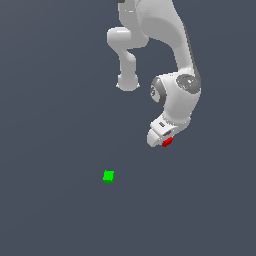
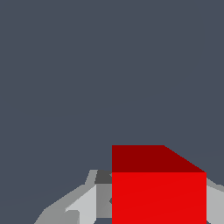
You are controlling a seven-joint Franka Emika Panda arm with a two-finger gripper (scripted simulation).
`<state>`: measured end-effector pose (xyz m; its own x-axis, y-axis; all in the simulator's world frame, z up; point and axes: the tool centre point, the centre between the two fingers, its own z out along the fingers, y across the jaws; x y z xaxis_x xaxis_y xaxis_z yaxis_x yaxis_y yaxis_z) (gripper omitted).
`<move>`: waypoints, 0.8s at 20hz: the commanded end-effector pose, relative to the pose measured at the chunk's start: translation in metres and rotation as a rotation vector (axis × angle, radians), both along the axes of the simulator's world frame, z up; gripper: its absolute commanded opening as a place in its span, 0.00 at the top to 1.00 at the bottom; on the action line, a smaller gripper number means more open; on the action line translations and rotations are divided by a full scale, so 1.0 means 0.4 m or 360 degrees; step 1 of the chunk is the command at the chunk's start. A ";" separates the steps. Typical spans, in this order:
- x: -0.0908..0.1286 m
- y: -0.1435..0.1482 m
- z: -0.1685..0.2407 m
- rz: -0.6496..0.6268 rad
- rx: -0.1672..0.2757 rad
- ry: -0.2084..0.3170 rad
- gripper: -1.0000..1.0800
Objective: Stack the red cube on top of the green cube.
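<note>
From the exterior view I see my gripper [image 1: 164, 141] clamped on the red cube [image 1: 167, 142], which pokes out at the fingertips below the white wrist. The green cube [image 1: 108, 176] sits alone on the dark grey counter [image 1: 55, 210], well apart from the gripper, lower in the picture and toward the exterior view's left. On the wrist view the red cube [image 2: 159, 192] fills the space between the grey fingers [image 2: 83, 205], and the green cube does not show there

Red cube [image 1: 167, 142] bright red; green cube [image 1: 108, 176] bright green; tool [image 1: 161, 138] white-grey; floor [image 1: 50, 200] slate-blue.
</note>
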<state>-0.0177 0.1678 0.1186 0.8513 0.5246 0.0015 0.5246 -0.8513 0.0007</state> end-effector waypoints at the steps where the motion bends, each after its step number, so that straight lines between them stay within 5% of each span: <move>1: 0.000 -0.001 -0.001 0.0000 0.0000 0.0001 1.00; 8: 0.027 -0.058 -0.014 0.0000 0.0000 0.0001 1.00; 16: 0.106 -0.221 -0.050 0.0000 -0.0002 0.0001 1.00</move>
<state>0.0180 0.0938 0.1015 0.8511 0.5250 -0.0001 0.5250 -0.8511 0.0006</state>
